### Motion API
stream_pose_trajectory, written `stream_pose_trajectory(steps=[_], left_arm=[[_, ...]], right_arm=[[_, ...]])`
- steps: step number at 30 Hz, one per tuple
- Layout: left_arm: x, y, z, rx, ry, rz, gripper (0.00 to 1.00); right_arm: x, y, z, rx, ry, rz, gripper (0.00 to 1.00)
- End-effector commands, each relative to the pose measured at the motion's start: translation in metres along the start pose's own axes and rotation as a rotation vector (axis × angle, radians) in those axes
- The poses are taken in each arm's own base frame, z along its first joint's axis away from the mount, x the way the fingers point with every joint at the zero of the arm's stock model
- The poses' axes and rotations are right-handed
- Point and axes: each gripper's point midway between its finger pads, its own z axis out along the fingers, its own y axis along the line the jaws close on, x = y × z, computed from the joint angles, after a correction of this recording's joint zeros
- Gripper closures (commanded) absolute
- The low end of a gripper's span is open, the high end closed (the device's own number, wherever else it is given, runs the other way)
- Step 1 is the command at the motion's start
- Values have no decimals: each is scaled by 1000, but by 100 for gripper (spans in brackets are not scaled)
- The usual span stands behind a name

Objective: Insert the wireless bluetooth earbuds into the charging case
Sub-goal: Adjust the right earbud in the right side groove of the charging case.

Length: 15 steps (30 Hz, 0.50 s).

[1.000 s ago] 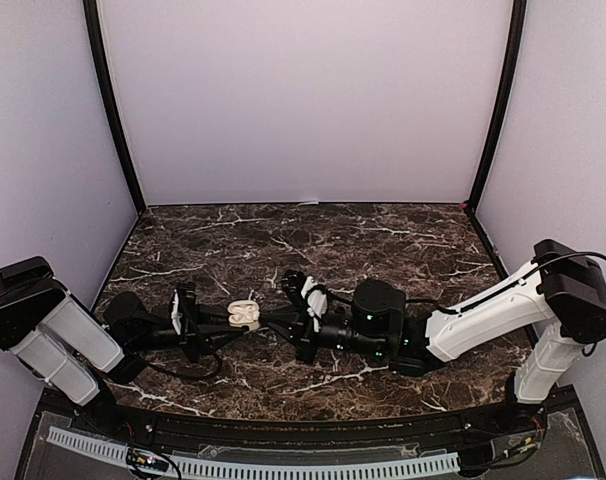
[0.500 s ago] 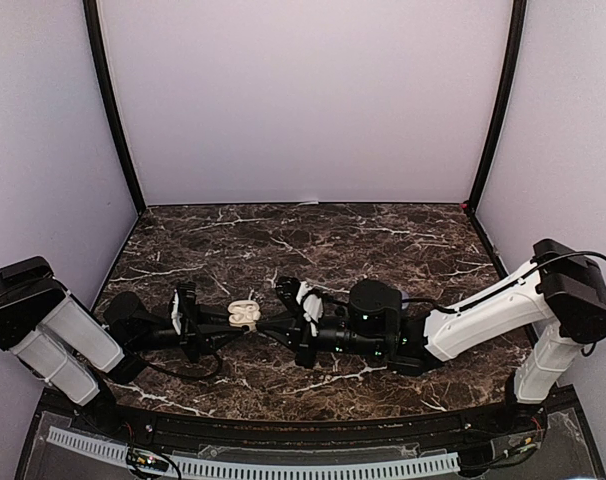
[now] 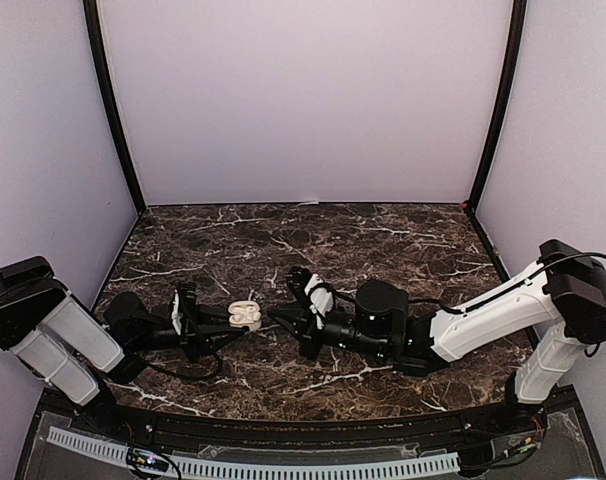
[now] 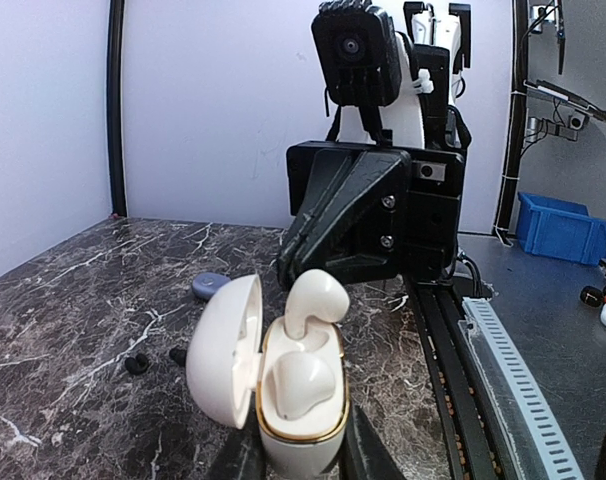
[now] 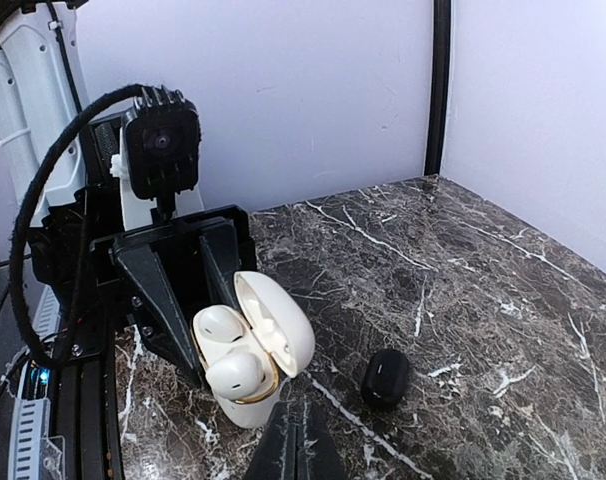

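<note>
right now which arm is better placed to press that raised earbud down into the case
Right. The left hand is shut on the open charging case, so it is occupied. The right hand is shut and empty, its tips pointing at the case, where one earbud stands proud.

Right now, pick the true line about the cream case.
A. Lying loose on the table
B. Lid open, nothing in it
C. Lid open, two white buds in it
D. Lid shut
C: the case, gripped by the left gripper, has its lid swung open, with the near bud seated and the far bud sticking up out of its slot.
</note>
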Motion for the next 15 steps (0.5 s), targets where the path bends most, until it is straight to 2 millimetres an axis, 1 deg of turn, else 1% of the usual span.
stream_pose_trajectory(steps=[1, 15], left_arm=[[-10, -2, 4, 23, -32, 35, 93], [-9, -2, 4, 26, -30, 28, 93]], right_arm=[[-20, 4, 5, -1, -54, 2, 100], [-16, 20, 12, -88, -27, -18, 100]])
